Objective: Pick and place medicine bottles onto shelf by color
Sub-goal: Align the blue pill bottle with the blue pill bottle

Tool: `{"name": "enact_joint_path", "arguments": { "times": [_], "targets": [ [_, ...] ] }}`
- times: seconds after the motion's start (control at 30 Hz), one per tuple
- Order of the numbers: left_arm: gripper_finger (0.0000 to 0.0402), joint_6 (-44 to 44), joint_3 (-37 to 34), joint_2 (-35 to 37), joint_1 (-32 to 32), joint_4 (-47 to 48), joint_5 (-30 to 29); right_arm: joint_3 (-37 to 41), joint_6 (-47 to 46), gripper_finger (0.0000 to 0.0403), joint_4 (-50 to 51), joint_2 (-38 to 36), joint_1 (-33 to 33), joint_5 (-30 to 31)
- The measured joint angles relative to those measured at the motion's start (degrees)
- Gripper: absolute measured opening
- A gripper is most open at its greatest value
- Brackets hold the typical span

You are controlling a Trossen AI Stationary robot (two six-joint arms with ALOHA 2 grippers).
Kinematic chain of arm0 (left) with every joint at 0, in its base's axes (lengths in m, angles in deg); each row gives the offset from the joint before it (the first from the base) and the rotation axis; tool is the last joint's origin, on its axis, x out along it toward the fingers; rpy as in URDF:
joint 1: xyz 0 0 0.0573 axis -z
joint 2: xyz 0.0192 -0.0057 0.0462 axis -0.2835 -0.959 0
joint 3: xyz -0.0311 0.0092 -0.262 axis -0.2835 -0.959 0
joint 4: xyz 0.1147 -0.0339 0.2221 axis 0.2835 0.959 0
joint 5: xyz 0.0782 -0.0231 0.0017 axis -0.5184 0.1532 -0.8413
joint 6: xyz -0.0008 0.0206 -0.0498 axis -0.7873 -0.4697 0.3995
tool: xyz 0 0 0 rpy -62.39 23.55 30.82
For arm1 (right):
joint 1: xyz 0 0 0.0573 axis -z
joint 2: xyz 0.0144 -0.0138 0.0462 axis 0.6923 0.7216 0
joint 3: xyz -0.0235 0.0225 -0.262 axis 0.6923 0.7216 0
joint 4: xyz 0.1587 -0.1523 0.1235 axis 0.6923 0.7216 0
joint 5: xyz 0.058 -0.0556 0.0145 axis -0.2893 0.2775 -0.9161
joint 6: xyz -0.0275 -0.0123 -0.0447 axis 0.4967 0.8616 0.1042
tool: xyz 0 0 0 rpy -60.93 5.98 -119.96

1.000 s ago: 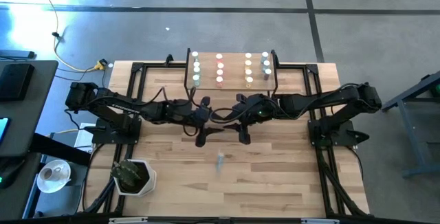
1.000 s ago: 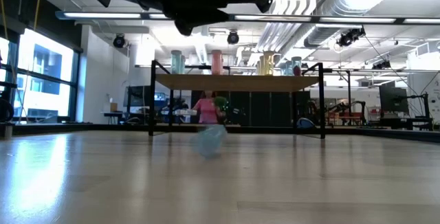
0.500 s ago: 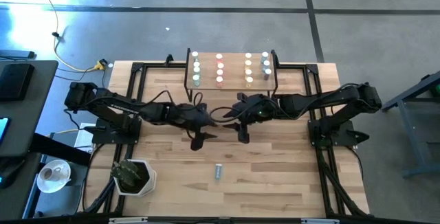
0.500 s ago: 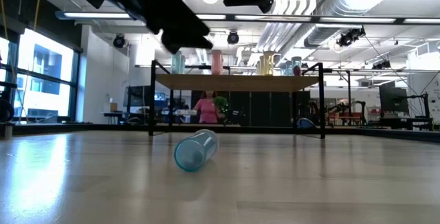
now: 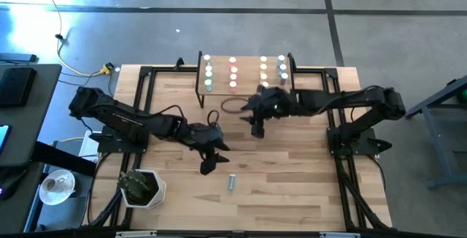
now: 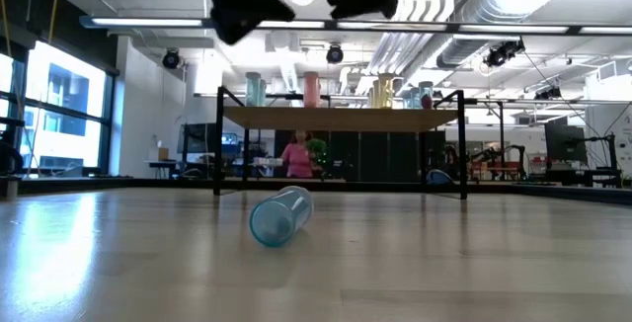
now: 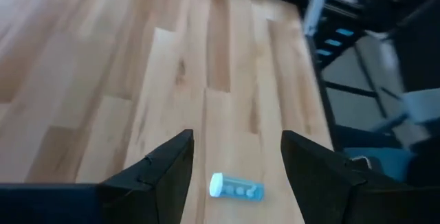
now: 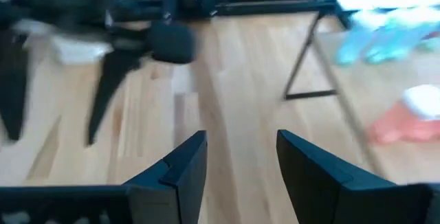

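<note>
1. One blue bottle (image 5: 231, 182) lies on its side on the table (image 5: 306, 187), near the front edge, in the high view; left gripper (image 5: 207, 166) hangs just beside it, right gripper (image 5: 257, 129) near the shelf (image 5: 246, 90), where the other bottles stand in rows.
2. Low view: bottle (image 6: 279, 214) on its side, alone, in front of the shelf (image 6: 341, 118).
3. Left wrist: fingers (image 7: 168, 172) spread, empty; bottle (image 7: 236, 187) between them, on the table below.
4. Right wrist: fingers (image 8: 180, 169) spread, nothing held.
</note>
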Motion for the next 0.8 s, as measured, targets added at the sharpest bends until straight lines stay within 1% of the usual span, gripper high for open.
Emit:
{"name": "enact_joint_path", "arguments": {
  "times": [0.07,0.13,0.27,0.4,0.67,0.8],
  "targets": [
    [0.0207,2.00,3.02,-0.72,1.57,4.60,-3.98,-3.39,-0.17,0.0167,4.26,-0.29,1.17,0.46],
    [0.0207,5.61,5.10,-1.32,2.98,7.23,-7.47,-6.32,-0.17,0.0167,7.06,-0.31,2.20,0.47],
    [0.0207,13.19,6.59,-3.36,5.70,6.99,-10.89,-11.23,0.28,0.0167,12.62,-0.29,3.93,0.45],
    [0.0207,19.57,6.80,-7.02,8.16,6.49,-13.99,-13.15,0.27,0.0167,15.04,-0.28,4.95,0.45],
    [0.0206,27.02,6.79,-14.09,10.11,4.54,-14.56,-13.58,-0.44,0.0167,17.99,-0.29,4.79,0.30],
    [0.0206,29.54,6.76,-16.82,10.71,4.04,-14.55,-13.58,-3.25,0.0167,19.52,-0.29,4.81,0.29]
  ]
}}
